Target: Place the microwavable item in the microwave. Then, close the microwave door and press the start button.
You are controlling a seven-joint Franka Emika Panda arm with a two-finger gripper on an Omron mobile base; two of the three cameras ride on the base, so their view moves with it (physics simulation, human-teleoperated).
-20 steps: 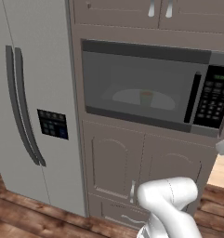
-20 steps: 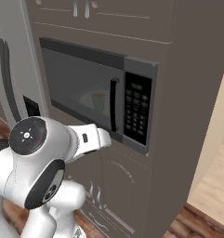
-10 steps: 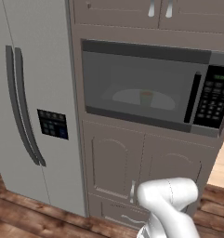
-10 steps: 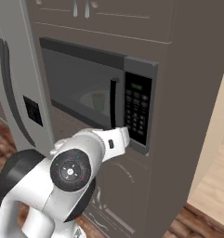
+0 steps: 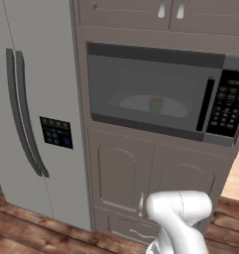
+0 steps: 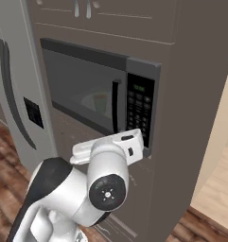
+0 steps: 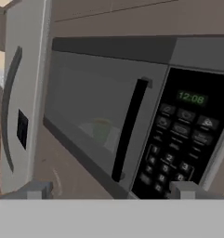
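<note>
Currently my claw (image 7: 111,189) hangs just in front of the microwave (image 5: 163,94), jaws spread to their widest and holding nothing; in the hand view the two finger tips (image 7: 35,190) stand well apart at the bottom, one under the door's glass, the other under the keypad.

Microwave door (image 5: 148,89): shut, flush with the cabinet face. Its vertical black bar handle (image 7: 128,130) runs down the right side of the glass, just left of the keypad panel (image 7: 181,139).

Green cup (image 5: 156,104): inside the oven, upright on the white round turntable plate (image 5: 150,105), seen dimly through the dark window. From the hand view it shows as a faint green shape (image 7: 101,130) to the left of the handle. I cannot make out its contents through the glass.

Display (image 7: 191,97): green digits lit at the top of the panel, rows of buttons below it.

Surroundings: tall grey fridge (image 5: 34,109) to the left of the microwave, with two long dark handles and a small dark dispenser panel (image 5: 55,132). Brown cabinet doors (image 5: 155,181) below the oven, more above. Wood plank floor (image 5: 22,235) near the base.

In the right base view my arm (image 6: 108,163) reaches forward toward the lower right corner of the oven.
</note>
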